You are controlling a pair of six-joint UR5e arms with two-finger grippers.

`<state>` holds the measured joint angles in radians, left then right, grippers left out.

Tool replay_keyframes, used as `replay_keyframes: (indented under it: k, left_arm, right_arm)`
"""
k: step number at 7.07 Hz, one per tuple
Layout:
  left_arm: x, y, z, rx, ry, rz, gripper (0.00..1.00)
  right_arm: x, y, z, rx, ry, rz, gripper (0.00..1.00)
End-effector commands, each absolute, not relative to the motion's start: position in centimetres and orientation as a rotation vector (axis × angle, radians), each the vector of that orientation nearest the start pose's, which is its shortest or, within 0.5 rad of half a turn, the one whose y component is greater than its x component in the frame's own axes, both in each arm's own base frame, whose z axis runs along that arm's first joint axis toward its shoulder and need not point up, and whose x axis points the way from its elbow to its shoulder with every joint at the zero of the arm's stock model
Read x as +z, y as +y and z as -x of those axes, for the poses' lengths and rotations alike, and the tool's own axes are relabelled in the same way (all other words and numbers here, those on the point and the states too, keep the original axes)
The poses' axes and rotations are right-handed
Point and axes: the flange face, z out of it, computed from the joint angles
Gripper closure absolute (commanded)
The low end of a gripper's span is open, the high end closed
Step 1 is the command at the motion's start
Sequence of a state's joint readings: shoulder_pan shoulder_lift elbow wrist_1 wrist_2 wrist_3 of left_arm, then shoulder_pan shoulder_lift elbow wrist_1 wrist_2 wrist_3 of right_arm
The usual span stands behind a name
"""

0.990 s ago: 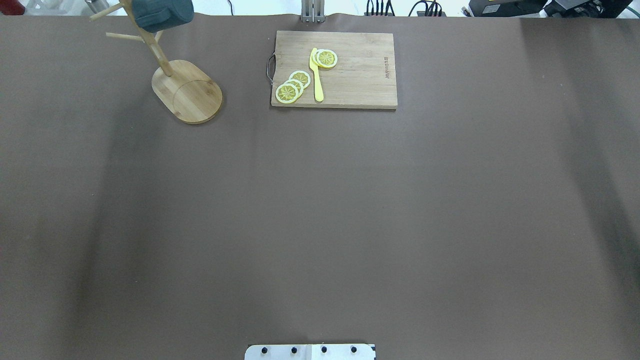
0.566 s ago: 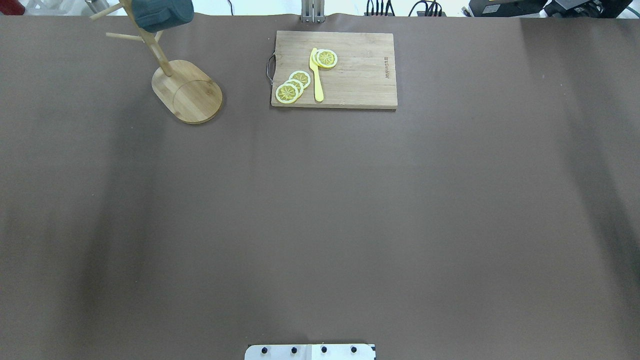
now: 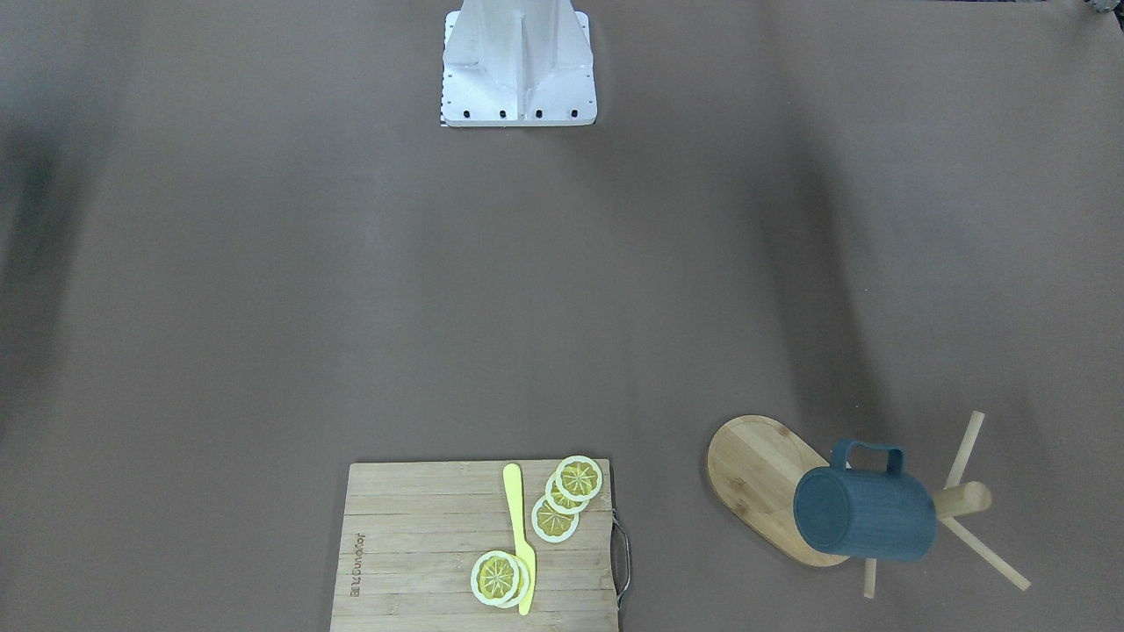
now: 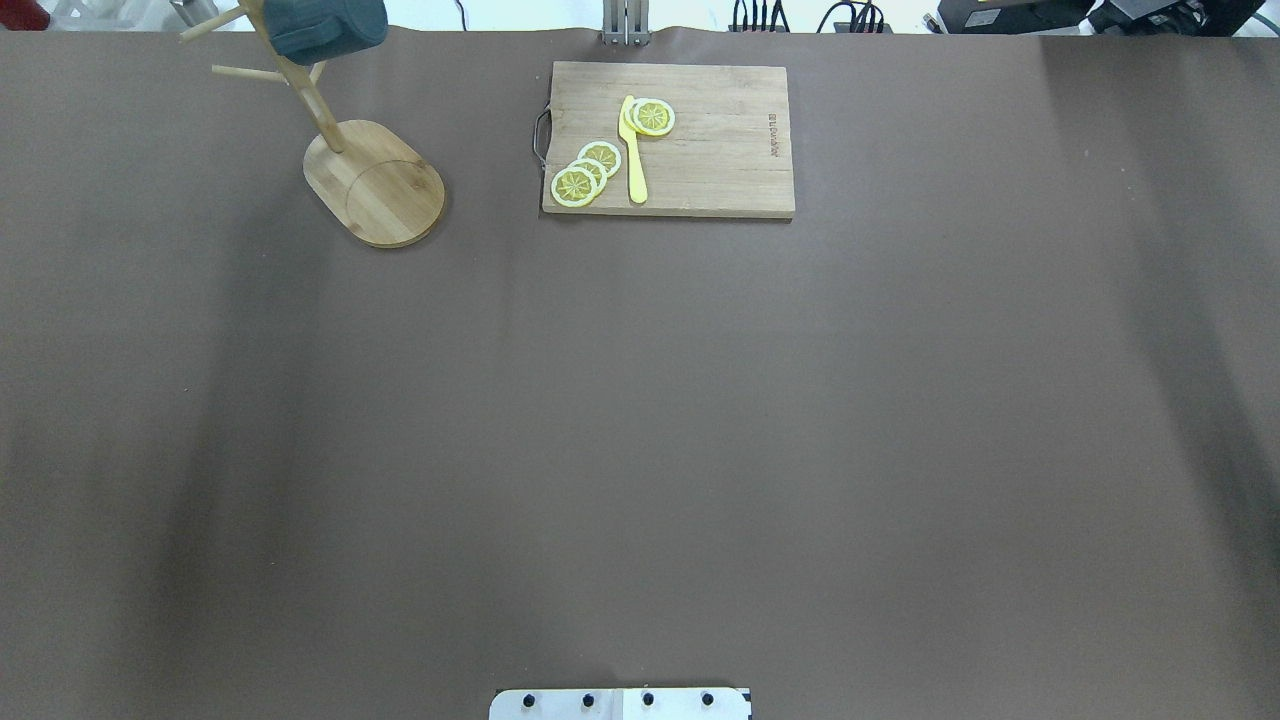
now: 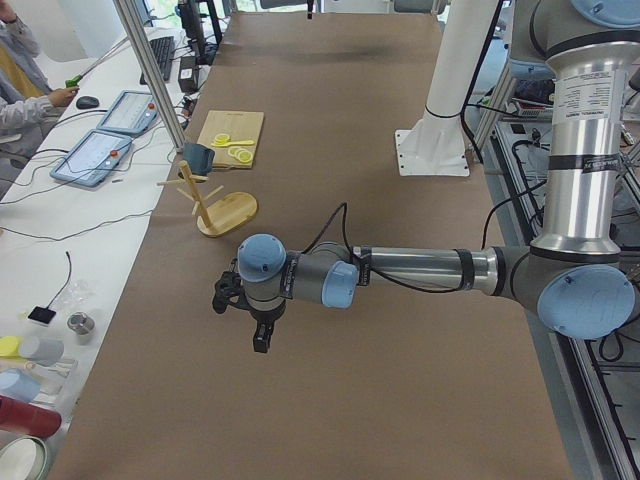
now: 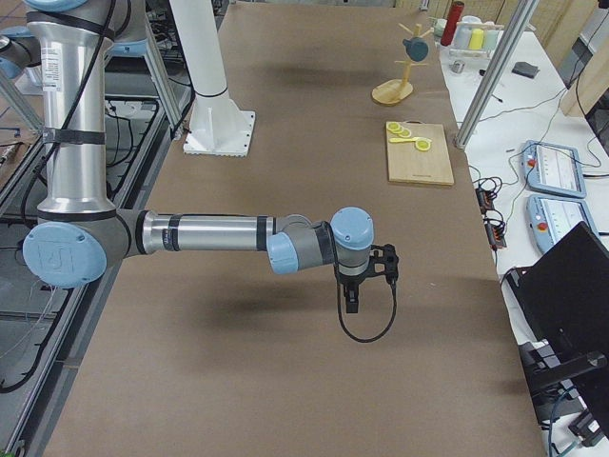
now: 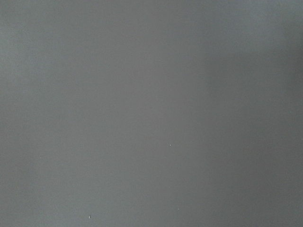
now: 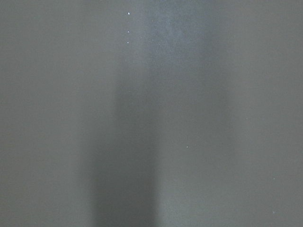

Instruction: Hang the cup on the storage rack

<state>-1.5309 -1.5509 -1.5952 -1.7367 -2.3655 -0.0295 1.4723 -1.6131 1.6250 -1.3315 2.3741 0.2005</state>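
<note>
The dark teal cup [image 3: 865, 527] hangs by its handle on a peg of the bamboo storage rack [image 3: 755, 465] at the table's far left corner; both also show in the overhead view, the cup [image 4: 325, 28] above the rack's oval base [image 4: 385, 190]. No gripper touches it. My left gripper [image 5: 260, 340] shows only in the exterior left view, high over bare table well short of the rack [image 5: 228, 212]. My right gripper [image 6: 350, 303] shows mainly in the exterior right view, over bare table. I cannot tell whether either is open or shut. Both wrist views show only table cover.
A rectangular cutting board [image 4: 700, 140] with lemon slices [image 4: 585, 172] and a yellow knife [image 4: 633, 150] lies at the far middle. The robot's white base [image 3: 518, 61] stands at the near edge. Tablets [image 5: 105, 140] and bottles [image 5: 25, 415] sit on a side table.
</note>
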Motion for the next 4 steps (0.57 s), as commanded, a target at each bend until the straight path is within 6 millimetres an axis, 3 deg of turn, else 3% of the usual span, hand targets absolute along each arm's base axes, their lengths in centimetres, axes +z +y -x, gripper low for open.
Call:
replay_keyframes:
  k: [1,4]
  left_arm:
    - [64.0,-49.6,4.2,0.072,0.801,-0.123,0.02]
    - [62.5,-49.6,3.6,0.053,0.925,-0.065,0.02]
  right_arm:
    - [63.1,-49.1,-1.4,0.0,-0.82,-0.105,0.0]
    - [63.5,-49.1,-1.7,0.004,-0.774,-0.104,0.0]
